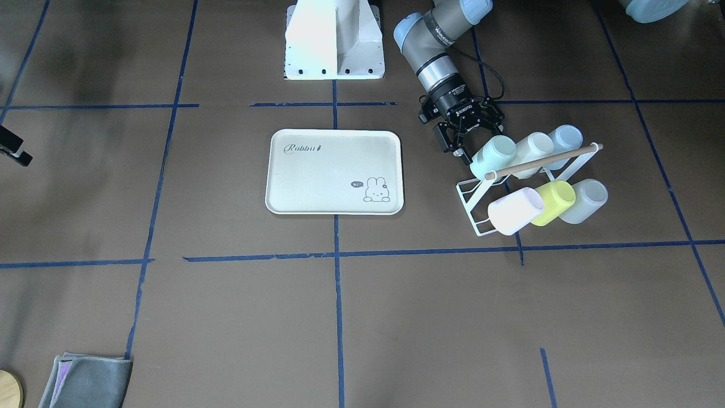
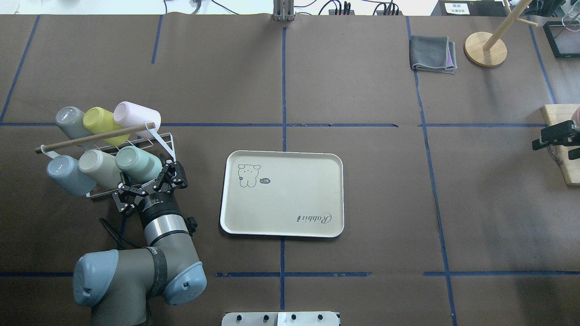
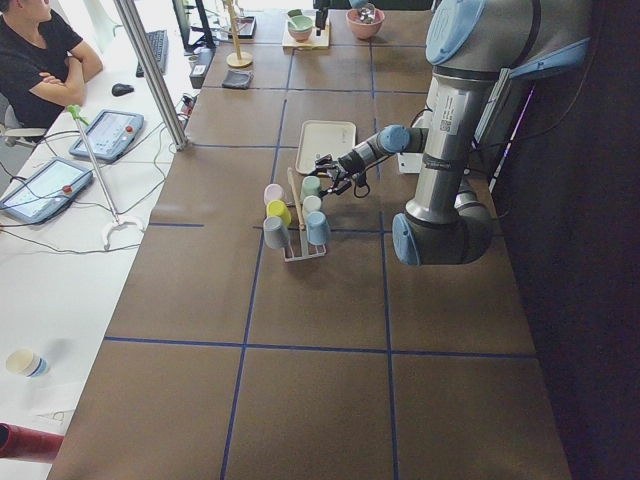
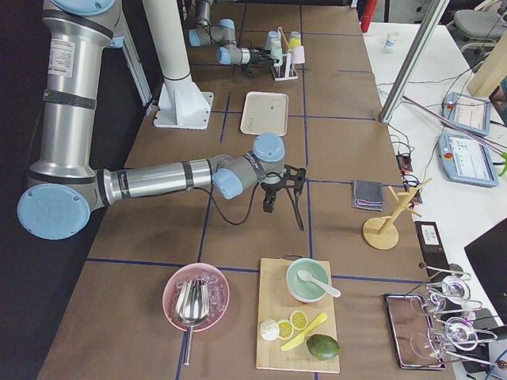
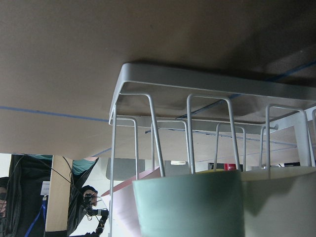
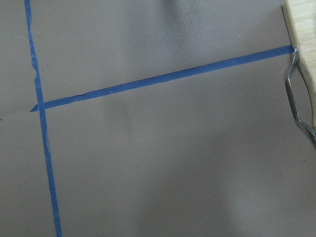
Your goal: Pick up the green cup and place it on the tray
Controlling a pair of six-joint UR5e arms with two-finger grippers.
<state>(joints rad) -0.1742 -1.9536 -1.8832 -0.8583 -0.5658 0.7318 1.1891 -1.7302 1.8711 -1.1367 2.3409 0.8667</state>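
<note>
**Step in hand:** approach for grasp, cup not yet lifted.

- Left gripper (image 2: 148,179) at green cup (image 2: 138,164); jaws spread wide, either side of cup's near end; contact unclear.
- Green cup tilted on white wire rack (image 1: 474,195), in row on robot's side, at end nearest tray (image 1: 328,184).
- Cream cup (image 2: 97,167) just beside it.
- Right gripper (image 2: 555,136) well apart; jaws wide open.

**Next move, as judged:** close on cup wall, draw cup off prong along its tilt, clear wooden bar (image 1: 544,161), carry to tray.

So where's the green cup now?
Overhead view, left side: the green cup sits on the wire rack, end nearest the tray, beside the cream cup, left gripper at its base.
</note>
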